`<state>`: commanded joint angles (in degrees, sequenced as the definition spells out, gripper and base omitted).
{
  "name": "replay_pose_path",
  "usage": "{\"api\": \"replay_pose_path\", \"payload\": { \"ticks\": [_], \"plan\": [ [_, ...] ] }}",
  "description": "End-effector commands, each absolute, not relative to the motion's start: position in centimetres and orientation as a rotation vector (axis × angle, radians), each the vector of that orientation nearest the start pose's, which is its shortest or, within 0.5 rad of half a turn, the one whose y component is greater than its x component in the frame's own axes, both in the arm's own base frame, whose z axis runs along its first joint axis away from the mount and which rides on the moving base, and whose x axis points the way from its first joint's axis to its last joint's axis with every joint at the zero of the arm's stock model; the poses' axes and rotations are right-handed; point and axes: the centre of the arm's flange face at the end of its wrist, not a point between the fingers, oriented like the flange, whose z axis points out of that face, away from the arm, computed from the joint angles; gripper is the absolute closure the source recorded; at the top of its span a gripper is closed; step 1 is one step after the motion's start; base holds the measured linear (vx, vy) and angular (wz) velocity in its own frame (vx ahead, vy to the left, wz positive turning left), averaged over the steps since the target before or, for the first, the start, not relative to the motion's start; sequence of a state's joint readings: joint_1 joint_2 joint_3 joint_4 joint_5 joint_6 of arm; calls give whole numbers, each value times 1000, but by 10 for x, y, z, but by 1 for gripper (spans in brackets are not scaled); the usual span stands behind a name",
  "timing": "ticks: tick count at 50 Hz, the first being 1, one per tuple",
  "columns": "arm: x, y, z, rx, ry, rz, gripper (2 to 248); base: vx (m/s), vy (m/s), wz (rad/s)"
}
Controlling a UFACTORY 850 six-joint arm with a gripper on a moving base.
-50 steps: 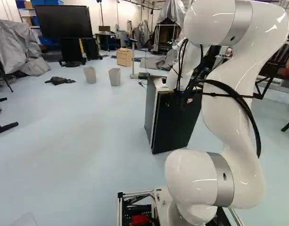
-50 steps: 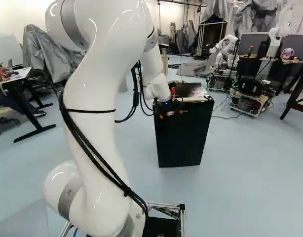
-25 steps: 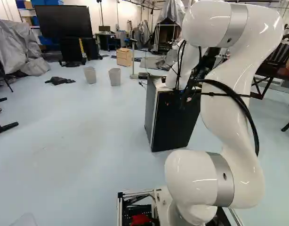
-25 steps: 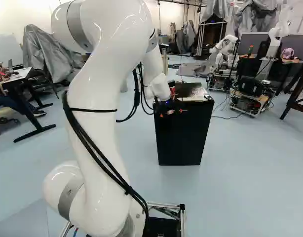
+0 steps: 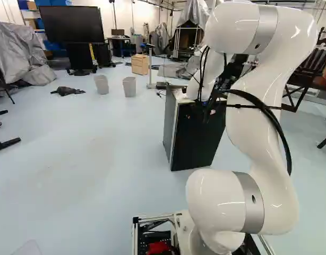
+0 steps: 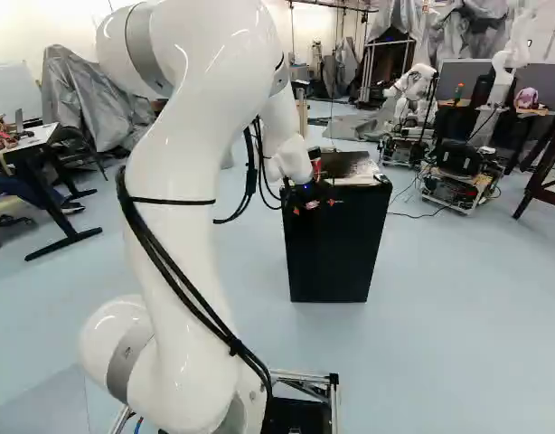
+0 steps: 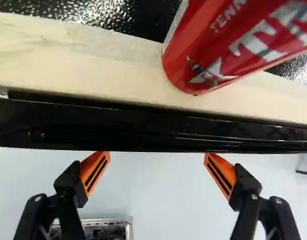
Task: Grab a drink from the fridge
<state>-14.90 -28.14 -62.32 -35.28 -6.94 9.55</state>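
Okay, started at the near end: found the gripper (image 7: 157, 156) with its orange pads (image 7: 95, 170) spread wide and nothing between them. Spotted the black door edge (image 7: 143, 130) just ahead, but couldn't be sure about contact. Past that, saw a red drink can (image 7: 228, 55), upright on the pale front strip (image 7: 68, 60) of the fridge top. Saw no drink inside, with the door looking shut or close to it, so went with the can as the likely target.

Guessed at light to middling weight depending on fill, stiff if sealed, easy to dent if empty, and kinda slippery on smooth metal. Would've gone for the straight wall around the middle, one pad on each side, with a gentle squeeze. Would've raised clear of the door edge first, to avoid knocking the can over.

Compared with a second ago: noticed the arm (image 6: 183, 181) leaning a touch farther toward the fridge (image 6: 336, 253). Also caught the bottom of the fridge front sitting slightly higher in both base views, so probably got nudged back a bit; couldn't tell whether just the door or the whole cabinet. Saw no base move, going by the bins (image 5: 101, 85) way behind, same spot as before.
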Motion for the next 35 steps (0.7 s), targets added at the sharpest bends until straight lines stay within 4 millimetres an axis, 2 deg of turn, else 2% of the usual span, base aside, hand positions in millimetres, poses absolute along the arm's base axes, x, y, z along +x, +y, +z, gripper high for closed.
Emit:
{"api": "replay_pose_path", "payload": {
  "ticks": [21, 35],
  "plan": [
    [532, -158, 363, -3286, -251, -704, 3, 0, 0, 0],
    [511, -156, 366, -3261, -241, -752, 3, 0, 0, 0]
  ]
}}
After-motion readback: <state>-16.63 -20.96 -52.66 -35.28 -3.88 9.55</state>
